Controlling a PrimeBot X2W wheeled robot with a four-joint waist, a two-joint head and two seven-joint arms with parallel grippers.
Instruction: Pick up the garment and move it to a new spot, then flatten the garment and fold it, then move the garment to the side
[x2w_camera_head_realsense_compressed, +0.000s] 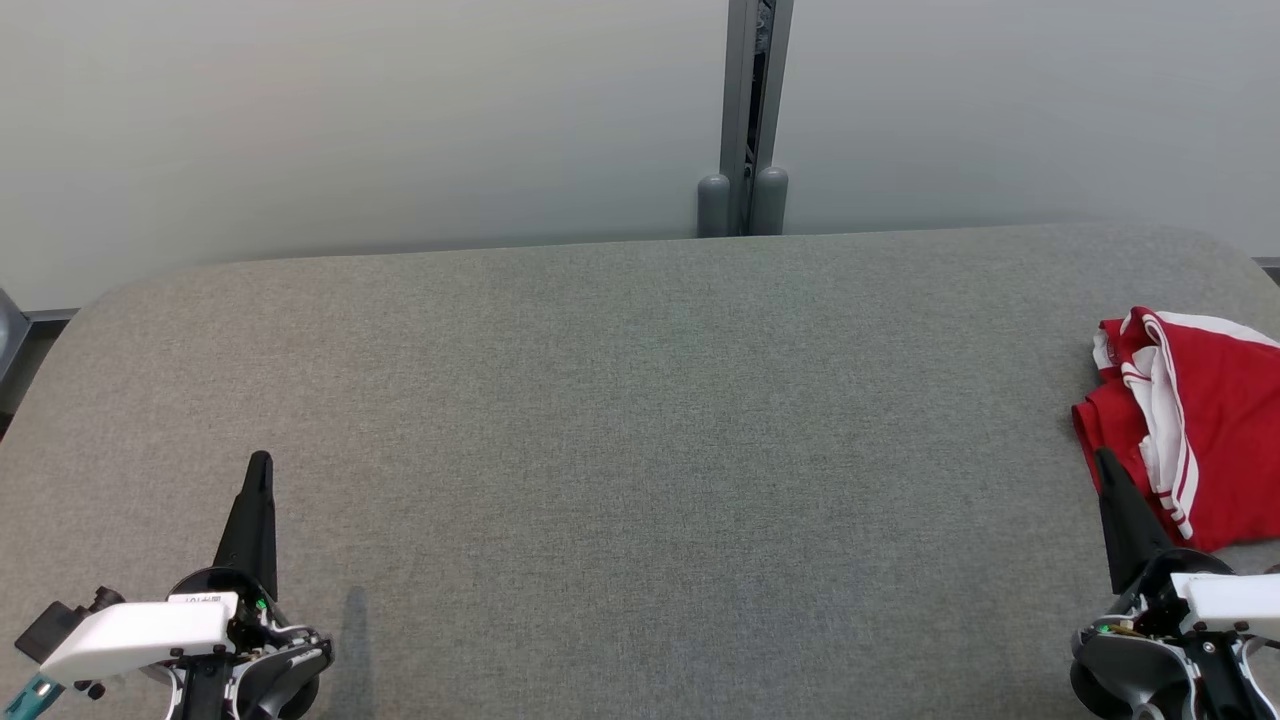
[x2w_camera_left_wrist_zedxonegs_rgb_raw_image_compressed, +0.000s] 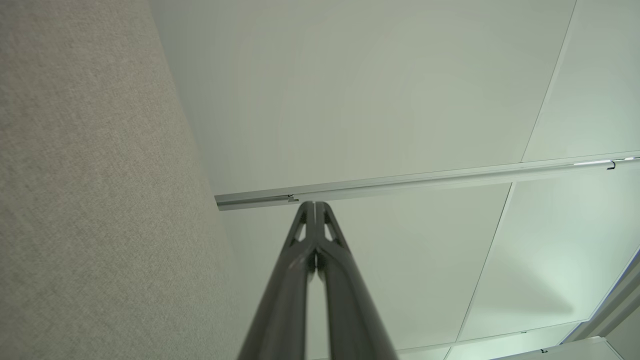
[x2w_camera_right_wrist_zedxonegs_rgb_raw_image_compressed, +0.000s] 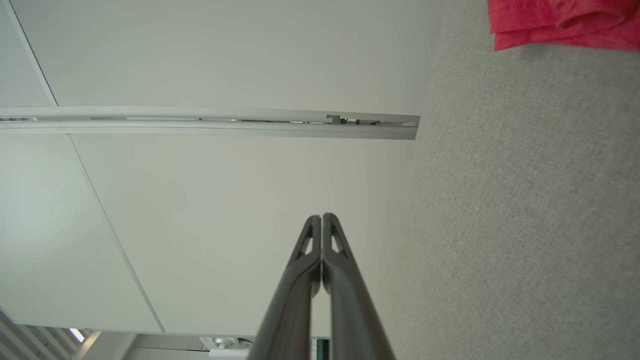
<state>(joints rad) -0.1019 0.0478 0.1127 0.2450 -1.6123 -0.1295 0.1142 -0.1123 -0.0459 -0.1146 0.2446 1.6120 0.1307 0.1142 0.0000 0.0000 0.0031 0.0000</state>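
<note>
One garment (x2w_camera_head_realsense_compressed: 1222, 420), seemingly folded, beside closed right pincer (x2w_camera_head_realsense_compressed: 1104, 460); left pincer (x2w_camera_head_realsense_compressed: 259, 462) closed.

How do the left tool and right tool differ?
The left tool is over bare table, far from the garment; the right tool has its tip at the garment's edge. The left tool leans right in head view, the right tool leans left. Both are shut and empty.

The garment (x2w_camera_head_realsense_compressed: 1200, 430) lies on the table's (x2w_camera_head_realsense_compressed: 620, 420) far right edge.
</note>
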